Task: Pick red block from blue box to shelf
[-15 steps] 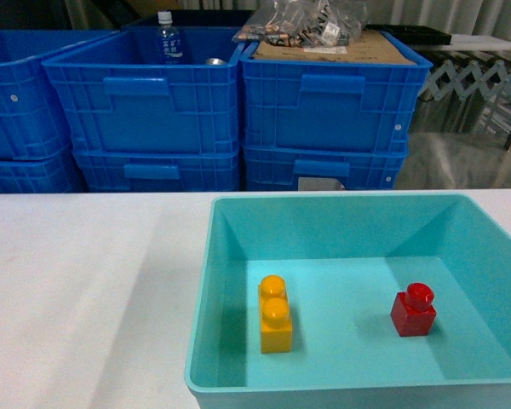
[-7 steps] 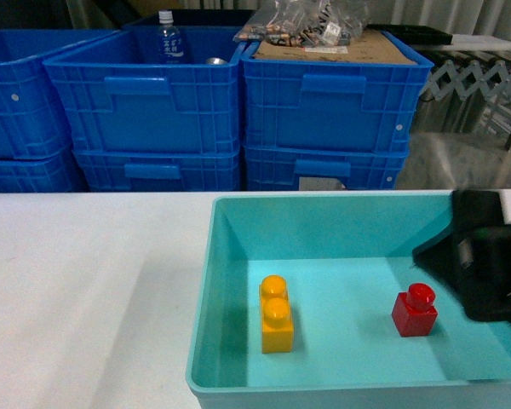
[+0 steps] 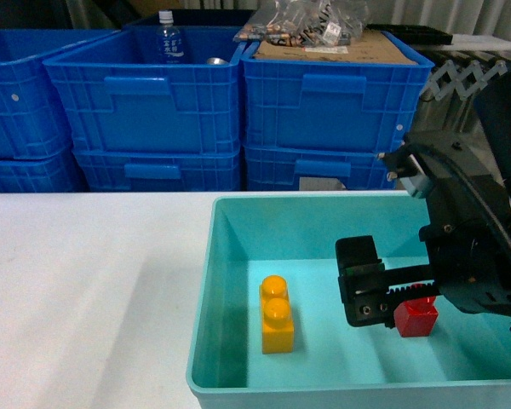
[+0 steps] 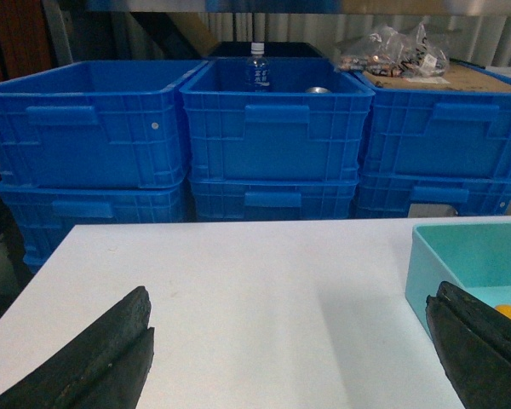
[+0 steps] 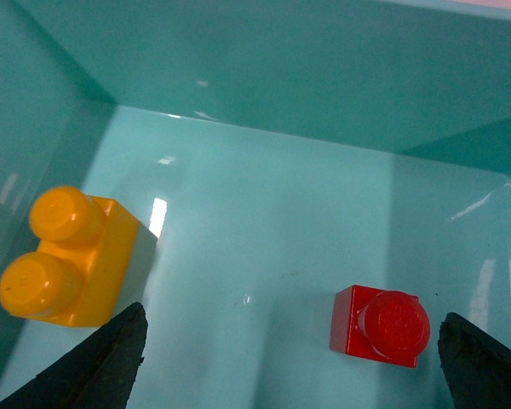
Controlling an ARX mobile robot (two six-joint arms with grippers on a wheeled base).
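The red block [image 3: 417,318] [image 5: 381,326] stands stud up on the floor of the blue box [image 3: 201,341] [image 5: 281,77] [image 4: 426,256], towards its right side. My right gripper [image 3: 400,294] [image 5: 295,358] hangs open inside the box just above the block. The block lies between the two fingertips, nearer the right one, and touches neither. In the head view one black finger [image 3: 360,294] and the arm hide the block's top. My left gripper [image 4: 291,341] is open over bare table left of the box. Of the shelf only a grey rail [image 4: 238,5] shows.
A yellow-orange two-stud brick [image 3: 276,315] [image 5: 68,256] lies in the box's left half. Stacked dark blue crates [image 3: 153,111] [image 4: 272,128] stand behind the white table [image 3: 85,281], one holding a bottle [image 3: 167,38]. A grey folding gate [image 3: 468,77] is at the back right.
My right arm has come in from the right edge and moved left over the box; its gripper now hangs over the red block. Both bricks stay put.
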